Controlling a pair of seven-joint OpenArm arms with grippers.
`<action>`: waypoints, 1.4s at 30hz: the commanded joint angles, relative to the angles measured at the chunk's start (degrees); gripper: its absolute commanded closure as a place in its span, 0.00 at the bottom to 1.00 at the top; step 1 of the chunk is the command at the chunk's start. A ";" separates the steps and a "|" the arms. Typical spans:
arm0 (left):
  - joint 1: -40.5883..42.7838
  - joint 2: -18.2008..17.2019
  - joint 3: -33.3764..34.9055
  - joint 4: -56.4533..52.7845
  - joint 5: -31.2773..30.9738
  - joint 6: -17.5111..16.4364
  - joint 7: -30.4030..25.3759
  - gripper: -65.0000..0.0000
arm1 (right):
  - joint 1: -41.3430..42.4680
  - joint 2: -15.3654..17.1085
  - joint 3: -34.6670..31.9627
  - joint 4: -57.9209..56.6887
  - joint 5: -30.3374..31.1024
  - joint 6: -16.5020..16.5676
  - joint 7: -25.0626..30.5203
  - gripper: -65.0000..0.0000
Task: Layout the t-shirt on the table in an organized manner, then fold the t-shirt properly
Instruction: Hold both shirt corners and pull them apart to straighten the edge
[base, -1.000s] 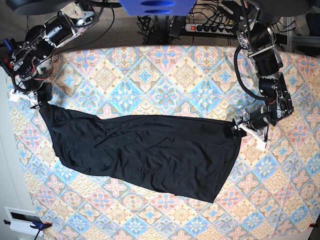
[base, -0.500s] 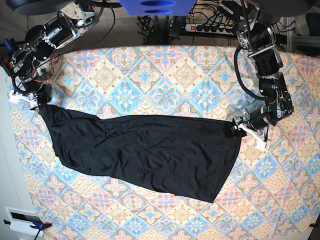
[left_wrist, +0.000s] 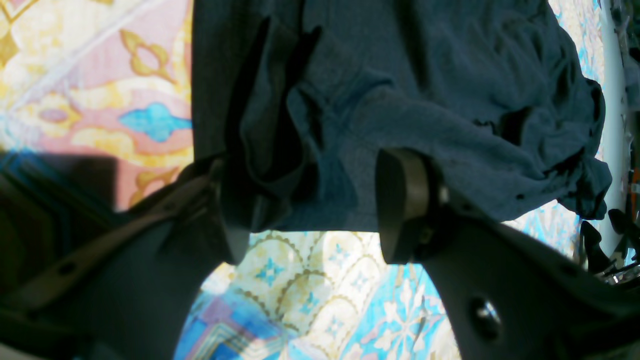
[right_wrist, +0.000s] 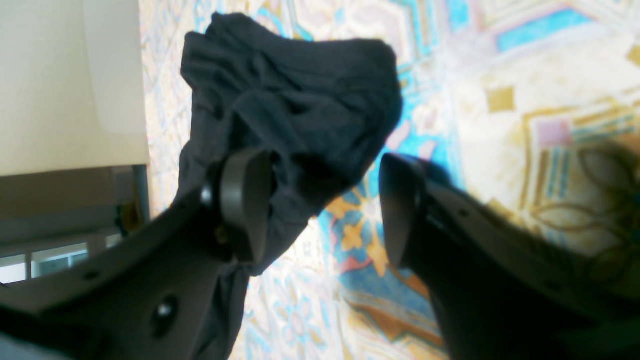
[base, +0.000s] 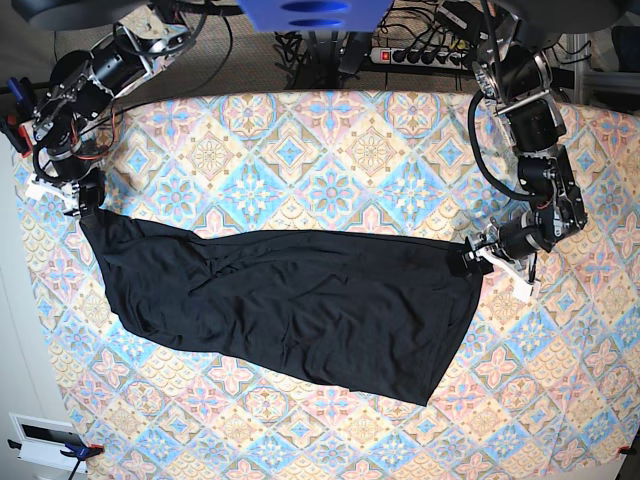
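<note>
The black t-shirt (base: 300, 300) lies stretched out in a long band across the patterned table (base: 330, 150). My right gripper (base: 85, 200) is at its left corner. In the right wrist view the gripper (right_wrist: 320, 210) has its jaws apart, and a bunched end of the shirt (right_wrist: 295, 105) lies by one finger (right_wrist: 245, 200). My left gripper (base: 473, 258) is at the shirt's right upper corner. In the left wrist view it (left_wrist: 315, 220) has its jaws apart, with the shirt's edge (left_wrist: 425, 100) hanging between the fingers (left_wrist: 400, 200).
A power strip and cables (base: 420, 55) lie beyond the table's far edge. A white box (base: 45, 440) sits off the table at the lower left. Bare patterned cloth (base: 330, 440) runs along the near side.
The right arm, on the base view's left, has lowered slightly. The shirt and the left arm look unchanged.
</note>
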 joint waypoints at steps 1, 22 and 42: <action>-0.81 -0.73 -0.03 0.75 0.01 -0.05 0.57 0.44 | 0.47 0.29 -0.03 -0.01 -2.11 -0.64 -0.77 0.47; -0.72 -0.73 -0.03 0.75 0.01 -0.05 0.66 0.44 | 0.99 0.29 -8.47 -0.01 -2.11 -1.08 -0.77 0.47; 0.51 -1.17 -0.20 1.01 -6.14 -0.05 3.91 0.44 | 2.93 0.29 -8.65 -0.10 -2.11 -2.66 -0.68 1.00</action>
